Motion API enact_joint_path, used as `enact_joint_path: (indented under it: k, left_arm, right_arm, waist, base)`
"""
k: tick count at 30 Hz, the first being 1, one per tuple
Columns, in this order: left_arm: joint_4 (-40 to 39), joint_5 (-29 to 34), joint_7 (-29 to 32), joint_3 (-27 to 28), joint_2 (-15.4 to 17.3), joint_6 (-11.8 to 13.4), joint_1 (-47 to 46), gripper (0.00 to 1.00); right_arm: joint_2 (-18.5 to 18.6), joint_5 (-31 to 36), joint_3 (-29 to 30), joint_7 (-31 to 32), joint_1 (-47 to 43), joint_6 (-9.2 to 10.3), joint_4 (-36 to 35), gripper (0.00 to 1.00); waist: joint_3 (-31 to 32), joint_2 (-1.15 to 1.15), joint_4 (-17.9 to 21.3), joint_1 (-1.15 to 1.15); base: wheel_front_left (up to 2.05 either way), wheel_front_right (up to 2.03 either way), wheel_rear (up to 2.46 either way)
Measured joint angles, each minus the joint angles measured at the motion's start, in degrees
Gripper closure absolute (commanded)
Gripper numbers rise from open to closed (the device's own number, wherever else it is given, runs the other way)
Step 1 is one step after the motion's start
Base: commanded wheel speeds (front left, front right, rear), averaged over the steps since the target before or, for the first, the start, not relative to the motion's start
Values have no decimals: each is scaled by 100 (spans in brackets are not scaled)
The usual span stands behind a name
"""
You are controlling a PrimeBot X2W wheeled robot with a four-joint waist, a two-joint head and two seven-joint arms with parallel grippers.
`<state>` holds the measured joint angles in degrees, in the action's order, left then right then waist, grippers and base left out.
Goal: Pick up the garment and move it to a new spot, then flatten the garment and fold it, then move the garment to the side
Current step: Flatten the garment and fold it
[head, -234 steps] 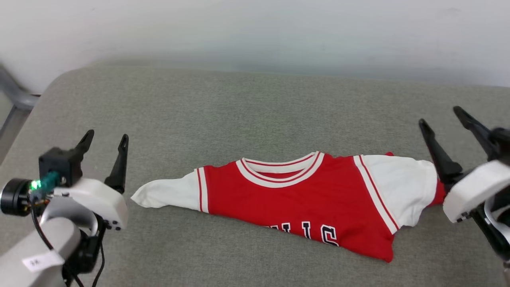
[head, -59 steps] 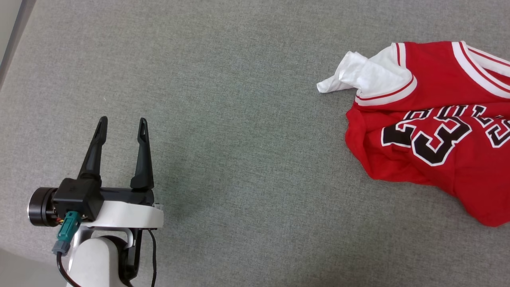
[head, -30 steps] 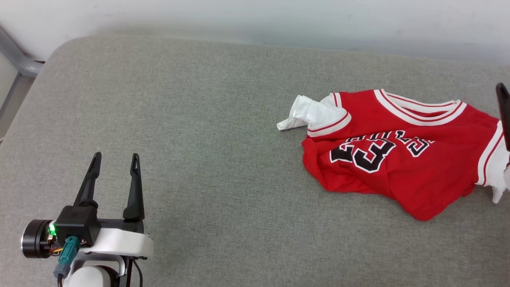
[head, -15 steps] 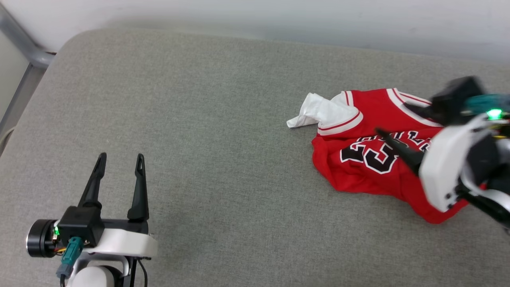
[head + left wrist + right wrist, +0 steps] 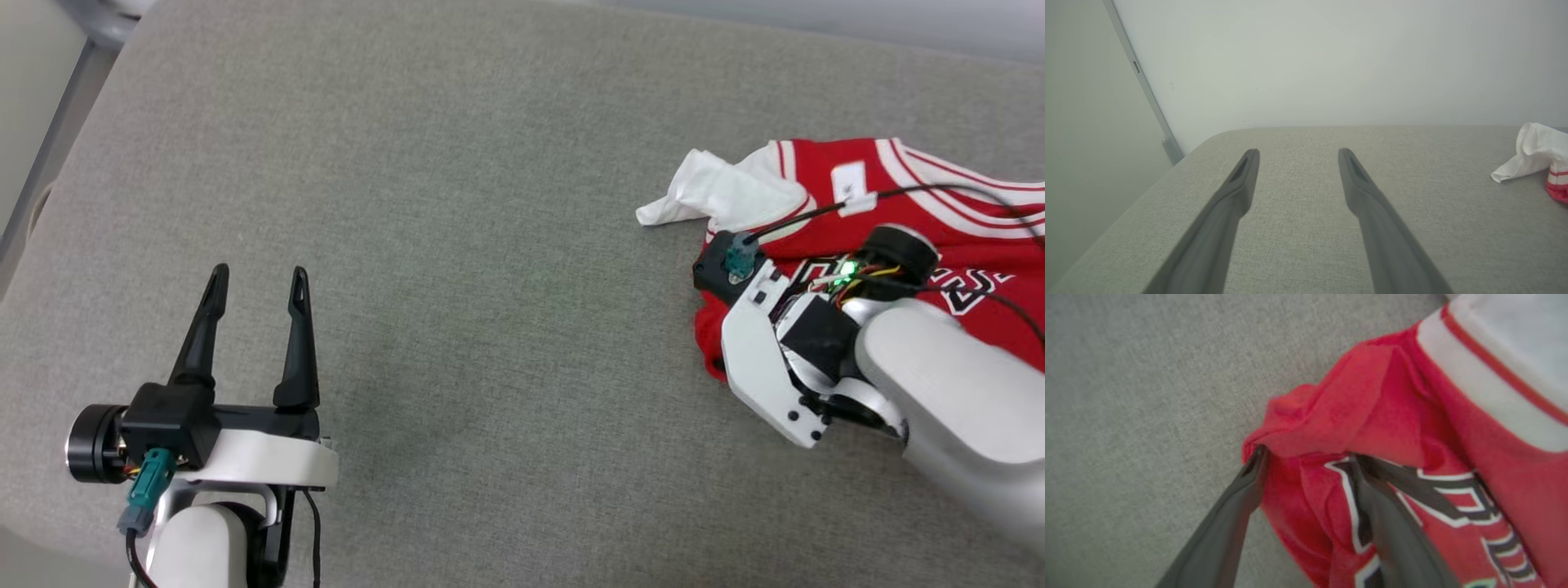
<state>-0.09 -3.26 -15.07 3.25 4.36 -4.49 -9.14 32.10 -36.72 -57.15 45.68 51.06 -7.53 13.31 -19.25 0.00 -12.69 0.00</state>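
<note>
Red, rumpled, parked on the right side of the grey cushion (image 5: 490, 245) — talking about the garment (image 5: 971, 242) here. Nowhere near flat: 1 white sleeve (image 5: 718, 192) scrunched and poking out to the left, "23" print (image 5: 1355, 506) creased, left edge piled into folds.

Checked the right gripper (image 5: 1308, 461) up close: fingers apart, straddling a bunched red fold (image 5: 1331, 416) at that left edge, 1 finger over bare cushion, the other over the print. Not pinching anything yet, so no grip to speak of. As for the left gripper (image 5: 259, 282): also spread wide, empty, hovering over bare cushion well to the left, well apart from the cloth.

Progress-wise, reckon early days. Can't tell from here about the move to a new spot, done or not. Looks like either lining up a pick or getting ready to tug the cloth flat. Flattening not done, 0 folds made, shifting to the side not done either. So all 3 of flatten, fold and set aside left to do. Would guess at closing on that fold next, only a guess though.
</note>
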Motion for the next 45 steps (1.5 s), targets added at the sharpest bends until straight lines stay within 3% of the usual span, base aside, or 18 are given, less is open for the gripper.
enact_joint_path:
  k: [7, 8, 9, 16, 22, 33, 39, 44, 45]
  left_arm:
    - [47, -14, 0, -9, -53, 8, -70, 0]
    - [54, -15, 0, 1, -57, 19, -70, 0]
    - [58, -20, 0, 19, -58, 21, -70, 0]
    - [137, 15, 0, 71, -69, 44, -7, 0]
    - [176, 81, 0, 111, -38, 48, 286, 0]
    - [212, 149, 0, 124, 9, 70, 705, 0]
    - [230, 148, 0, 130, 18, 97, 872, 0]
    - [253, 147, 0, 135, 33, 103, 895, 0]
    - [252, 148, 0, 127, 32, 109, 896, 0]
  right_arm:
    - [-65, -194, -964, -265, 427, 2, 855, 0]
    - [-64, -225, -1037, -367, 476, 1, 912, 79]
    - [-65, -255, -1101, -494, 507, -2, 955, 100]
    - [-56, -535, -1247, -1701, 514, 4, 1013, 100]
    - [235, -697, -1270, -2306, 225, 3, 158, 100]
    - [1070, -790, -782, -2287, -1600, 3, -1543, 100]
    - [1315, -809, -334, -2134, -2961, 3, -1788, 100]
    - [1295, -784, 131, -2016, -3852, 3, -1761, 100]
    - [1270, -717, 191, -2017, -3983, 3, -1746, 95]
  waist:
    - [-219, 0, -174, -1]
    - [-218, 0, -174, -2]
    - [-211, 0, -166, -1]
    - [63, 0, -57, 1]
    - [484, 0, 105, 1]
    - [1178, 0, 412, 0]
    - [1370, 0, 498, 0]
    - [1425, 0, 522, 0]
    - [1427, 0, 523, 0]
  base:
    - [0, 0, 0]
    - [0, 0, 0]
    - [0, 0, 0]
    - [0, 0, 0]
    - [0, 0, 0]
    - [0, 0, 0]
    - [0, 0, 0]
    - [0, 0, 0]
    - [0, 0, 0]
